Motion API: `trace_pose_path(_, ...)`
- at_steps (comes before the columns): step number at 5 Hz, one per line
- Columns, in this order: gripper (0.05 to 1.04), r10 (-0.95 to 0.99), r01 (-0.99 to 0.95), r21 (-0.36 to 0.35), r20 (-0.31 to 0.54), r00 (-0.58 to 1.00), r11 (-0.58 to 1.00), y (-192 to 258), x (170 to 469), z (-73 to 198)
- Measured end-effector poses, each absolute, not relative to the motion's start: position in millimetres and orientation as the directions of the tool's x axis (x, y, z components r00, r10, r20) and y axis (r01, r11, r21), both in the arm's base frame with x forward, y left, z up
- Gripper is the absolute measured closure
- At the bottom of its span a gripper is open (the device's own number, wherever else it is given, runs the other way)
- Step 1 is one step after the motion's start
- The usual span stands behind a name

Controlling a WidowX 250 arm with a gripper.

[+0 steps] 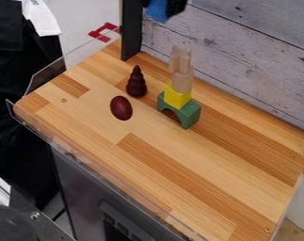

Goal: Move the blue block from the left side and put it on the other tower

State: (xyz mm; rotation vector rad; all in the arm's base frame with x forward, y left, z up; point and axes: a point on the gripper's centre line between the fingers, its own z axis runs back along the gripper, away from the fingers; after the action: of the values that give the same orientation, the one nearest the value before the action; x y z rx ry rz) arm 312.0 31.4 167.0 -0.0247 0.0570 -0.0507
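At the top edge of the camera view, my gripper [164, 5] is high up, in front of the grey plank wall and to the upper left of the tower. It is shut on a blue block [157, 11], with black parts of the gripper on both sides of it. The one tower on the wooden top has a green arch [188, 114] at its base, a yellow block [177, 96] on that, then a pale wooden cylinder [183, 82] and another pale wooden piece [180, 59] at its peak. The blue block is well apart from this tower.
A dark red ridged cone [136, 83] stands left of the tower, with a dark red egg [121, 108] in front of it. A black post [130, 30] rises at the back left. Clear plastic edging [44, 77] borders the wooden top [198, 164].
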Motion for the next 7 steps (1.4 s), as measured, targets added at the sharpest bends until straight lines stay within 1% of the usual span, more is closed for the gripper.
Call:
trace_pose_path(2,0.531,-0.127,0.124,-0.037,-0.097,0.987,0.992,2.2,316.5,152.1)
trace_pose_path(4,0.531,-0.129,0.123,-0.054,-0.148,0.98,0.991,-3.9,318.6,134.5)
trace_pose_path(5,0.531,-0.127,0.119,-0.061,-0.158,0.979,0.991,-4.4,319.1,130.6)
trace_pose_path(7,0.531,-0.108,0.1,-0.057,-0.15,0.983,0.993,0.3,321.0,132.3)
